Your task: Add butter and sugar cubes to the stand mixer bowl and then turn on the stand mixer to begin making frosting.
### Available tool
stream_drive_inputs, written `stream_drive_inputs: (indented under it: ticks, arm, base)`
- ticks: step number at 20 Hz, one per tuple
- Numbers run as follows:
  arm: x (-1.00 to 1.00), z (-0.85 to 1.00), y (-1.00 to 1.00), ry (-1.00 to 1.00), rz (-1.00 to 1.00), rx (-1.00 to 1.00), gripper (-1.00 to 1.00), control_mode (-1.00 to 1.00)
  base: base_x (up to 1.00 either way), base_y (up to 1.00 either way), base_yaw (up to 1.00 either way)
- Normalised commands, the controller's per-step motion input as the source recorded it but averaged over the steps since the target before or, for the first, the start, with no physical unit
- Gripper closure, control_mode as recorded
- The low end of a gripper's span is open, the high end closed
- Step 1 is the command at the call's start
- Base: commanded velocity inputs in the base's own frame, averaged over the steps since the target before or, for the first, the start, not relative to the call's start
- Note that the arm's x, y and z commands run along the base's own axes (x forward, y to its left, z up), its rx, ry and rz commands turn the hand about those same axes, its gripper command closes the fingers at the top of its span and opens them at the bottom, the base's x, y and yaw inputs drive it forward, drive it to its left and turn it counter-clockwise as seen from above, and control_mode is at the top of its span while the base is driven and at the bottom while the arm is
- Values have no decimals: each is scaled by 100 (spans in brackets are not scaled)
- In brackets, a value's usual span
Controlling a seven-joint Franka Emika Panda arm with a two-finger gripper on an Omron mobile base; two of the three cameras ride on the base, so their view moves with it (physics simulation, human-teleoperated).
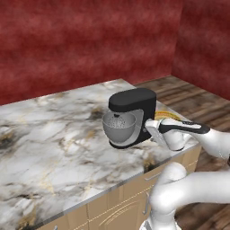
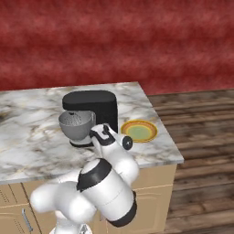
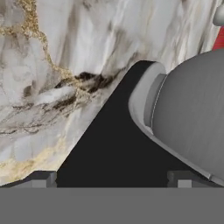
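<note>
Left base view: the stand mixer, matte black w/ a boxy hinged head, sits near the counter's right end on veined white-and-gold marble. The stand mixer bowl, deep, round, brushed grey metal, is docked under the head, prob. so the beater can reach whatever goes in. Pale specks inside the bowl may be the sugar cubes; too small to confirm. The white arm reaches in from the right, wrist level w/ the mixer's side, gripper close against the column, likely lined up for the mixer's control.

Right base view: same mixer seen from the other side, smooth black head over the grey bowl, oval base flat on the marble. A flat yellow-rimmed plate w/ a greenish centre lies just beside the mixer on its right, near the counter's end, apparently bare. The arm's bulky white links w/ dark joints block the counter front; the hand sits low in front of the mixer, between bowl and plate.

Hand view: camera looks past the two dark fingertips, spread wide apart w/ nothing between them: pincer released, holding nothing. Ahead lies the glossy black base, and at right the bowl's curved, plain grey wall rises from a paler collar. Marble fills the upper left.
</note>
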Motion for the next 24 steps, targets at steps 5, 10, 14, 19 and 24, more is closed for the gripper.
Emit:
stream_drive_inputs:
  ticks: [5, 10, 14, 19, 24]
  arm:
    - [43, 18, -34, 0, -5, 12, -100, -100]
    - [41, 48, -42, 0, -7, 14, -100, -100]
    - [33, 54, -51, 1, -8, 15, -100, -100]
    - [34, 49, -71, 5, -8, 18, -100, -100]
    - [39, 43, -94, 8, -9, 24, -100, -100]
  base:
    - [0, 0, 0]
    - [0, 0, 0]
    - [0, 0, 0]
    - [0, 0, 0]
    - [0, 0, 0]
